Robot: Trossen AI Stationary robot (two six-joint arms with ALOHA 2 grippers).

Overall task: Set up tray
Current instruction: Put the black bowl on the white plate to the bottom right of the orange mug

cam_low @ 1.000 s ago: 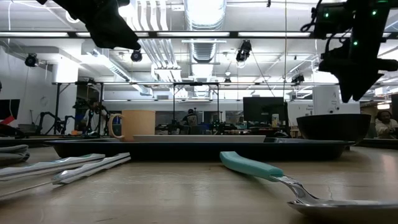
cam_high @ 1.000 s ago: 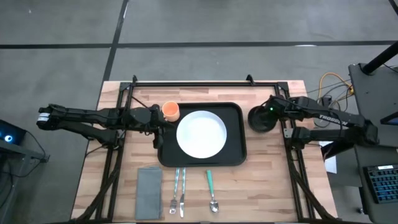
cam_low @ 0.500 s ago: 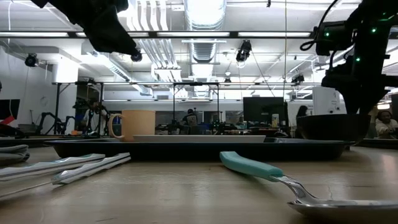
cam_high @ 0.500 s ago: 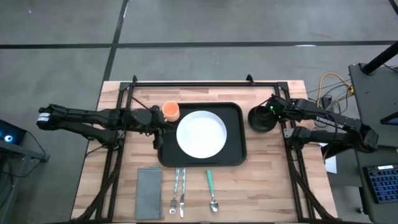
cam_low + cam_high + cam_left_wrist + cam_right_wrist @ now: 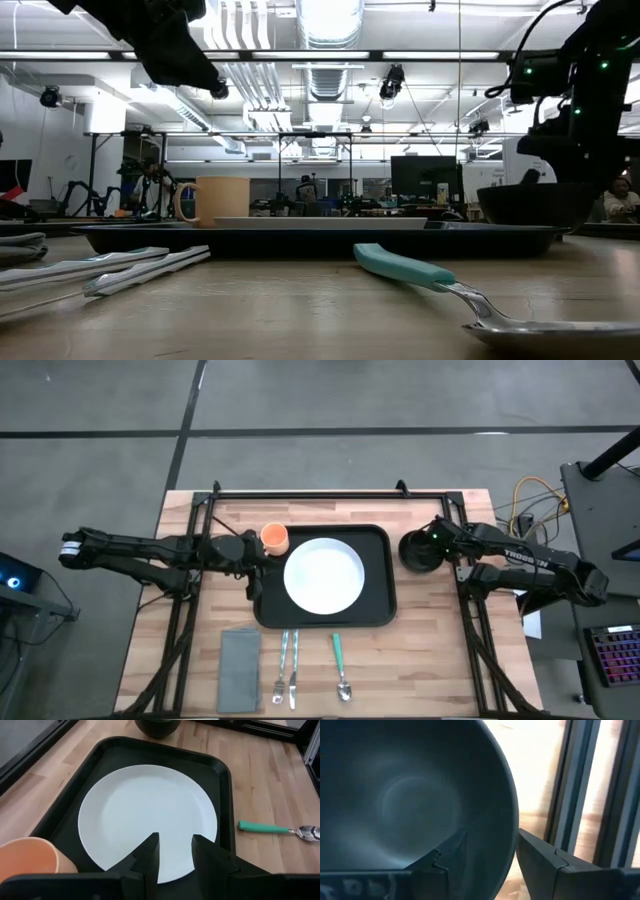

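Note:
The black tray (image 5: 375, 610) lies mid-table with a white plate (image 5: 324, 575) on it and an orange cup (image 5: 274, 538) at its far left corner. A black bowl (image 5: 417, 553) stands on the wood just right of the tray. My right gripper (image 5: 490, 834) is open and low over the bowl (image 5: 405, 795). One finger stands inside the rim and one outside. My left gripper (image 5: 172, 851) is open above the tray's left edge (image 5: 258, 575), beside the cup (image 5: 27, 857), and holds nothing. My right gripper straddles the bowl's rim (image 5: 509, 812) on the side away from the tray, one finger inside the bowl and one outside, slanting down from above. I cannot tell whether either finger touches the rim. The bowl stands upright on the table.
Near the front edge lie a folded grey napkin (image 5: 239, 670), a fork and knife (image 5: 288, 672) and a teal-handled spoon (image 5: 340, 660). Black frame rails (image 5: 468, 610) run along both table sides and the far edge. Bare wood shows right of the spoon.
My right gripper has come down from above the bowl until its fingers reach the rim, and has shifted slightly toward the table's right. The bowl, tray and other things have not moved.

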